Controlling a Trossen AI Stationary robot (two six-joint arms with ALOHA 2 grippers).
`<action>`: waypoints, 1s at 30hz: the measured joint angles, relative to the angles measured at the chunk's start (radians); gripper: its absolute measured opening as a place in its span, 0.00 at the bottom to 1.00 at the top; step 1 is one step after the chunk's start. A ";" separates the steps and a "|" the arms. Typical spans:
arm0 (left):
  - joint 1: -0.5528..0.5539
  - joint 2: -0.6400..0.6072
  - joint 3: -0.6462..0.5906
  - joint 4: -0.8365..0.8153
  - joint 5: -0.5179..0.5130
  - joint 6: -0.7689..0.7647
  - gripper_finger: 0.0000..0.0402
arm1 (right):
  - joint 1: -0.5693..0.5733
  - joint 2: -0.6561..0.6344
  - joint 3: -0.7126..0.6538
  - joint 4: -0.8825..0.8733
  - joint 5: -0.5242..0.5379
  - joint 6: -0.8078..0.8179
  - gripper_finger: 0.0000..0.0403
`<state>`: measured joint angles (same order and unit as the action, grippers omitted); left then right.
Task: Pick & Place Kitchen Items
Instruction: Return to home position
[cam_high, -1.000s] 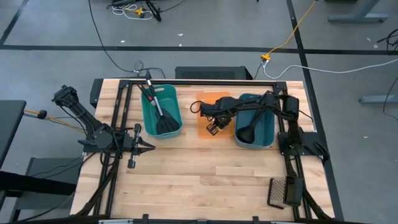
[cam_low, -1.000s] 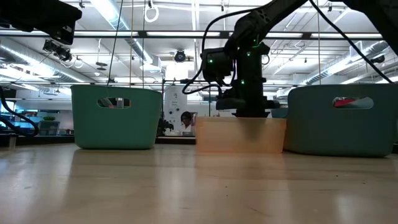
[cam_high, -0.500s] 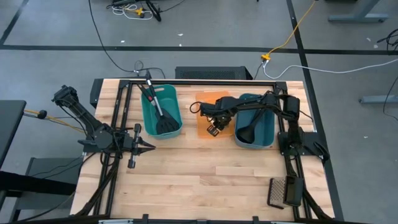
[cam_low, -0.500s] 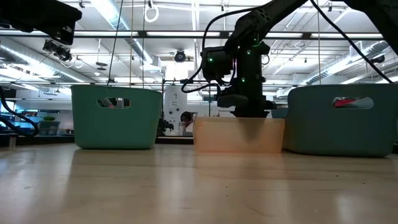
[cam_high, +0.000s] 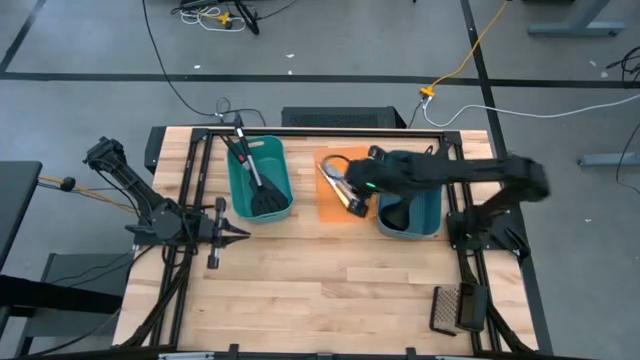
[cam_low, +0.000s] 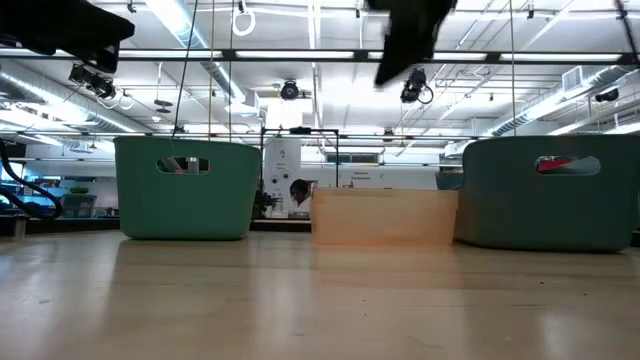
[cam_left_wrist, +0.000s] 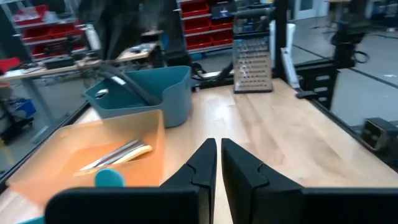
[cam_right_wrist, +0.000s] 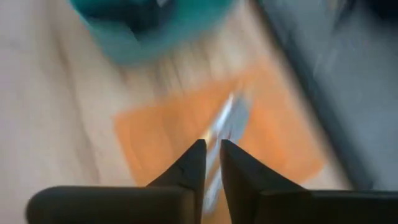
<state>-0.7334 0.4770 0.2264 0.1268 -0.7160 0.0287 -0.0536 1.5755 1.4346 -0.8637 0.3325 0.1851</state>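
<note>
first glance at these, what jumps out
The right arm stretches across the far side of the table, with the right end effector high above the orange bin, where slim knives lie. Teal tubs flank that bin: the left tub holds black spatulas, the right tub a black ladle. The left end effector waits near the table's left edge.

The tray (cam_high: 328, 205) holding the knives (cam_high: 340, 185) sits on the desk (cam_high: 320, 280) between the left tub (cam_high: 283, 170), with spatulas (cam_high: 262, 195), and the right tub (cam_high: 432, 205), with a ladle (cam_high: 392, 214). The grater (cam_high: 445, 308) lies well apart, by the desk's right edge.
</note>
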 joint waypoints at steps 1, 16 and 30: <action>0.000 0.000 0.000 -0.001 -0.017 -0.003 0.08 | 0.037 -0.043 -0.004 0.033 0.041 -0.034 0.13; 0.000 -0.160 0.000 -0.058 -0.099 0.105 0.02 | 0.273 -0.878 -0.635 0.620 -0.031 -0.199 0.01; 0.038 -0.398 -0.099 -0.120 -0.042 0.140 0.01 | 0.169 -1.300 -1.158 1.036 -0.184 -0.198 0.01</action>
<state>-0.6949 0.0795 0.1276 0.0064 -0.7585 0.1684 0.1152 0.2759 0.2771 0.1725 0.1489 -0.0132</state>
